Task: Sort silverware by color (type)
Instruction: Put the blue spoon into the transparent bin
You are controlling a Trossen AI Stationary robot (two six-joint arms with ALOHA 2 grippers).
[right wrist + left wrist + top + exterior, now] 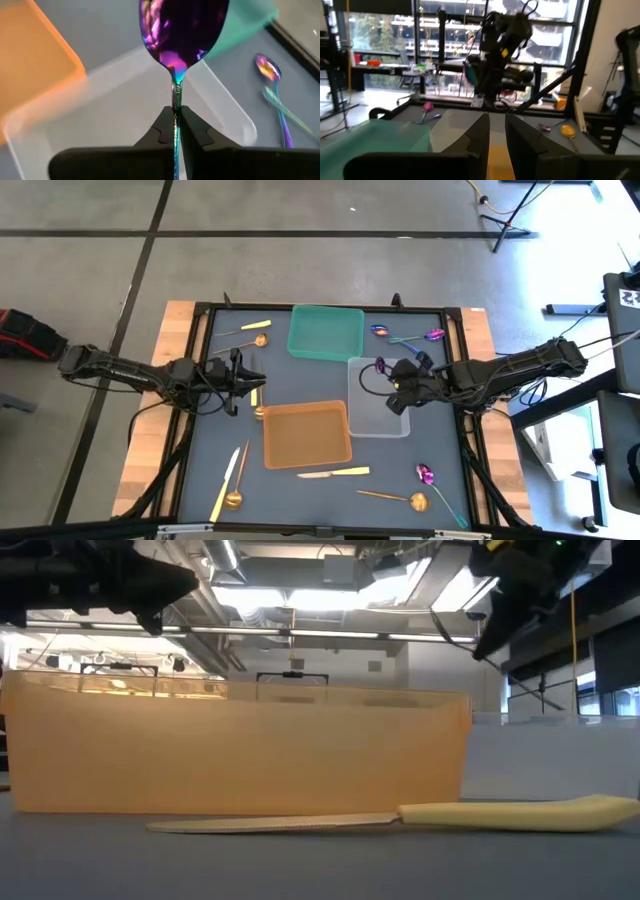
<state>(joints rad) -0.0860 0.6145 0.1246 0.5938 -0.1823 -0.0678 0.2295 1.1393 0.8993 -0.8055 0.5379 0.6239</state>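
My right gripper (388, 376) is shut on an iridescent purple spoon (176, 30) and hovers over the clear tray (378, 420). My left gripper (250, 380) stands left of the orange tray (307, 434) with nothing between its fingers. A gold spoon (259, 413) lies on the mat just beneath it. More utensils lie flat on the mat: a knife (335, 472), a knife (226, 480) with a gold spoon (233, 500), a gold spoon (415, 502), and purple spoons (433, 335) (425, 475). My left gripper has nothing between its two nearly closed fingers. In the high view the yellow handle (254, 398) of a knife on the mat sticks out toward the near edge. My right gripper pinches the purple spoon's thin handle just below the bowl (175, 102) between its two fingertips. The handle runs back along the fingers and the bowl (180, 30) stands out ahead of them. The spoon is lifted clear above the clear tray (125, 110).
The teal tray (326, 332) sits toward the far edge, with the clear tray to its right and nearer. A knife (245, 330) and a gold spoon (258, 340) lie far left, and a purple spoon (380, 331) lies beside the teal tray. Wooden table edges (180, 330) frame the dark mat.
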